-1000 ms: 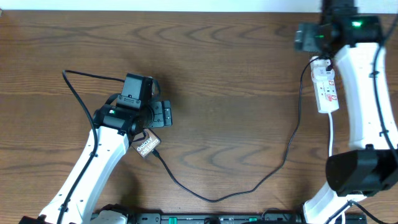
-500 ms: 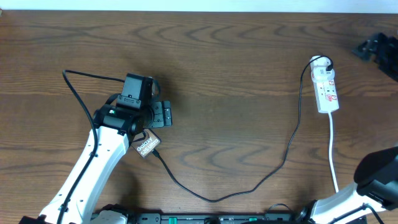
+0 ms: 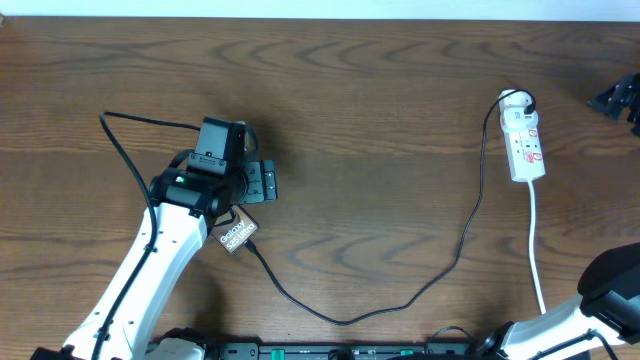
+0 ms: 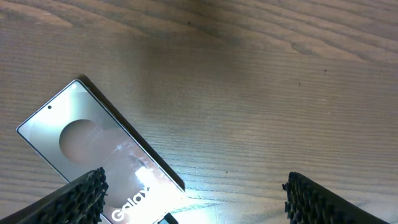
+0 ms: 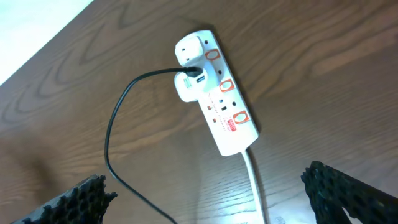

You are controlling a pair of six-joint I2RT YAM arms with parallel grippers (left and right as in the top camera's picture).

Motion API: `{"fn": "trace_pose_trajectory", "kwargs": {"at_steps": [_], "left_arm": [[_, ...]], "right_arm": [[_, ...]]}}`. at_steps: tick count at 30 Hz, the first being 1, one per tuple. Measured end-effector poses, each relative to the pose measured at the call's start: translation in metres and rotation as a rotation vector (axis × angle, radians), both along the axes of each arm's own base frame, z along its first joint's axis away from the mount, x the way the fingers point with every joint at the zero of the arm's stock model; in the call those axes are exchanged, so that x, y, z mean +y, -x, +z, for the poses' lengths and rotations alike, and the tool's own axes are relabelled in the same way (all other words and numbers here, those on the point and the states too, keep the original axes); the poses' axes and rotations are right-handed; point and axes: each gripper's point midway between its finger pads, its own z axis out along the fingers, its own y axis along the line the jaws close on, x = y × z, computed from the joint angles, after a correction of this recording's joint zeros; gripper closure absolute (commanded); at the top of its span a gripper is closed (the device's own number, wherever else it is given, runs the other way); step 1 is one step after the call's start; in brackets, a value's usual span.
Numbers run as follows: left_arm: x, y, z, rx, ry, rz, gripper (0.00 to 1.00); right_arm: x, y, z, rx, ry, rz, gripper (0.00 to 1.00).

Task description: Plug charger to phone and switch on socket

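The left claw [image 4: 196, 199] gapes wide and empty, the flat glossy brownish phone [image 4: 93, 146] partly beneath one finger [image 4: 74, 199] (a thin black charger cable [image 3: 400, 300] reaches its lettered end). The right claw [image 5: 211, 196], equally wide and empty, has the small white red-marked power strip [image 5: 214, 93] ahead of it.

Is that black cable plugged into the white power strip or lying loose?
Plugged in. The charger runs into a white adapter seated on the socket.
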Motion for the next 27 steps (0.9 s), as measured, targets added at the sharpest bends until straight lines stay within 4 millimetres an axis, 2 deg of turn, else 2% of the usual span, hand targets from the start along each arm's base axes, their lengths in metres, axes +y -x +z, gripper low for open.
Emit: {"fn": "trace_pose_trajectory", "kwargs": {"at_steps": [5,8,11,17,20,23,27], "left_arm": [[0.000,0.000,0.000,0.000,0.000,0.000,0.11],[0.000,0.000,0.000,-0.001,0.001,0.000,0.11],[0.000,0.000,0.000,-0.001,0.001,0.000,0.11],[0.000,0.000,0.000,-0.001,0.001,0.000,0.11],[0.000,0.000,0.000,-0.001,0.001,0.000,0.10],[0.000,0.000,0.000,-0.001,0.001,0.000,0.11],[0.000,0.000,0.000,-0.001,0.001,0.000,0.11]], "right_arm": [[-0.001,-0.004,0.000,-0.014,0.020,0.024,0.01],[0.004,-0.010,-0.011,0.003,0.005,0.050,0.01],[0.012,-0.017,-0.037,0.047,-0.054,0.101,0.01],[0.019,-0.030,-0.104,0.138,-0.169,0.190,0.01],[0.020,-0.032,-0.125,0.150,-0.179,0.246,0.01],[0.024,-0.036,-0.131,0.132,-0.158,0.309,0.01],[0.034,-0.053,-0.129,0.069,-0.101,0.392,0.01]]}}
